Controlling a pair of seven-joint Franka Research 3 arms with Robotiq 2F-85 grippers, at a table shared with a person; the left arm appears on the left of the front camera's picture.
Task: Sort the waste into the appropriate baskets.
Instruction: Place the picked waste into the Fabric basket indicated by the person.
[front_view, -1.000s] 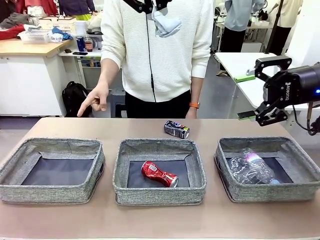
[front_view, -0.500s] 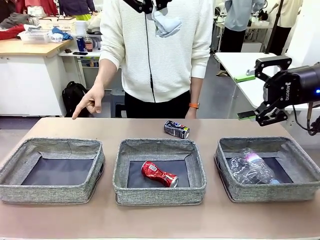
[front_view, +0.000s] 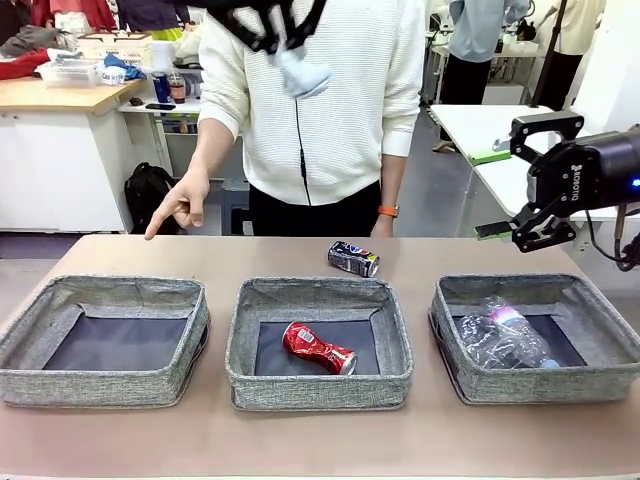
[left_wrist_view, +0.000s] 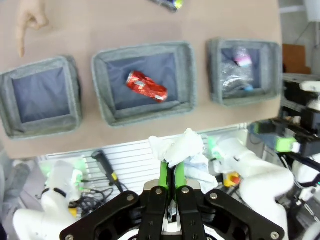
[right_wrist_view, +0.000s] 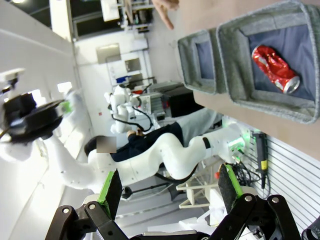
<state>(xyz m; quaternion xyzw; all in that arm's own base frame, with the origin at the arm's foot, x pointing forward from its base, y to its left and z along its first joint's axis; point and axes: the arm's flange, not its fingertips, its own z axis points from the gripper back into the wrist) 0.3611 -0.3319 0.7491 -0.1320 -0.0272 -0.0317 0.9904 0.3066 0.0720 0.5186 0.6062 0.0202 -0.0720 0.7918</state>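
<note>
High over the table my left gripper (front_view: 272, 40) is shut on a white tissue wad (front_view: 300, 72); in the left wrist view the tissue wad (left_wrist_view: 182, 146) sits between the green pads of my left gripper (left_wrist_view: 172, 169). Three grey baskets stand in a row: left (front_view: 100, 385), middle (front_view: 318, 390), right (front_view: 540, 385). A red can (front_view: 318, 347) lies in the middle one, a clear plastic bottle (front_view: 505, 335) in the right one. A dark can (front_view: 353, 258) lies on the table behind the middle basket. My right gripper (front_view: 492, 193) hangs open above the right basket's far side.
A person stands at the far edge; one hand (front_view: 180, 205) points a finger down toward the far side of the left basket. The left wrist view looks straight down on the baskets (left_wrist_view: 70, 90) and the pointing hand (left_wrist_view: 27, 20). A strip of bare table runs along the near edge.
My left gripper has carried the tissue wad to the left in the front view. The person's pointing hand shifted slightly left. The right arm has not moved.
</note>
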